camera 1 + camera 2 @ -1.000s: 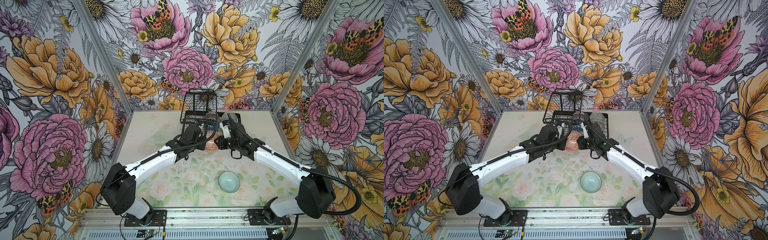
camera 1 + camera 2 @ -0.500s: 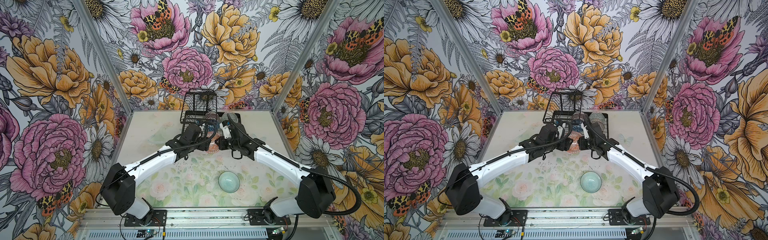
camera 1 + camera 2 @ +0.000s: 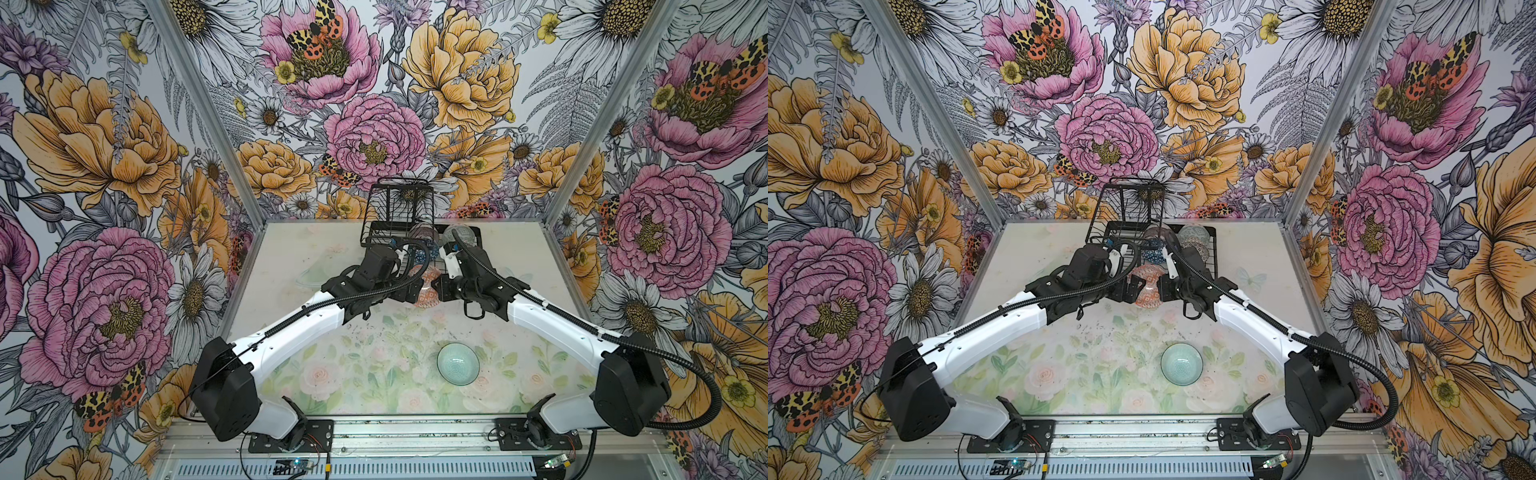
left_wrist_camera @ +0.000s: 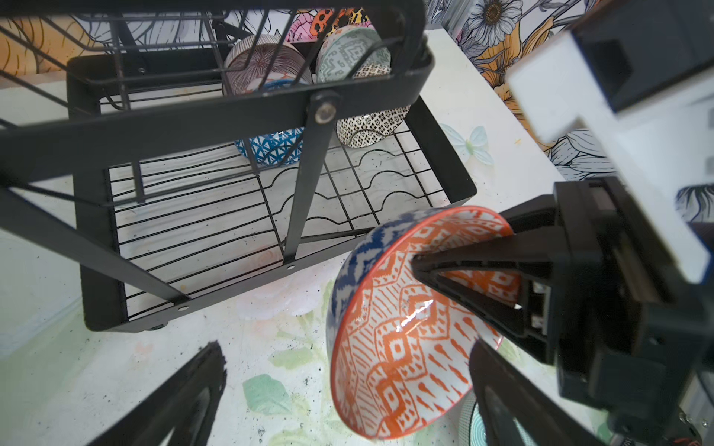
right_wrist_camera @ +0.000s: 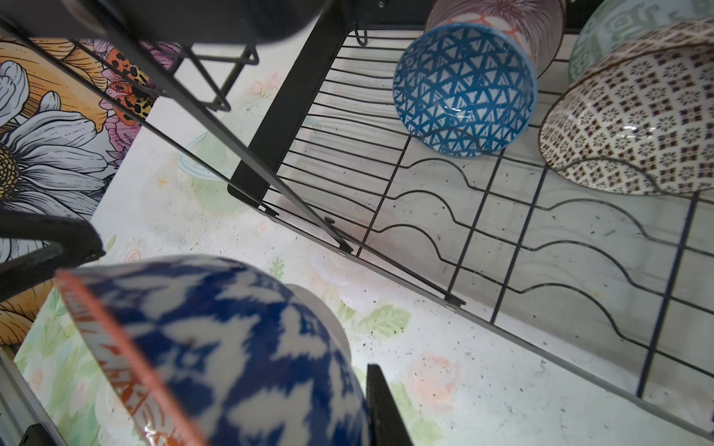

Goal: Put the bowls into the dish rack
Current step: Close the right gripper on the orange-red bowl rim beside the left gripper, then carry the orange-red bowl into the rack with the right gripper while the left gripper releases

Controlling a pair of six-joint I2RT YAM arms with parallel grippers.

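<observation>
Looking down from above, both arms meet mid-table [image 3: 291,266], right in front of the dish rack [image 3: 398,195]. Between them is the orange-diamond bowl [image 3: 426,286], tipped on edge, outside the rack at its near side. The left gripper [image 3: 409,293] flanks it on one side and the right gripper [image 3: 437,289] on the other. From up here I can't read either set of jaws. The pale teal bowl [image 3: 1182,364] sits upright on its own, well apart, nearer the arm bases.

Over to the left wrist camera. The left gripper's fingers [image 4: 193,390] stand wide apart, gripping nothing. The orange-diamond bowl [image 4: 386,347] shows between them. The right gripper [image 4: 456,251] has that bowl pinched by the rim, one finger inside and one behind. Four bowls stand on edge in the rack's lower tray: the pink-lined bowl [image 4: 262,61], grey-green bowl [image 4: 351,50], blue-triangled bowl [image 4: 274,148] and dotted bowl [image 4: 371,129].

Right wrist camera now. The held bowl's blue-and-white outside [image 5: 232,347] looms close and blurred. Beyond it, the blue-triangled bowl [image 5: 463,89] and dotted bowl [image 5: 626,123] lean side by side in the wire slots.
</observation>
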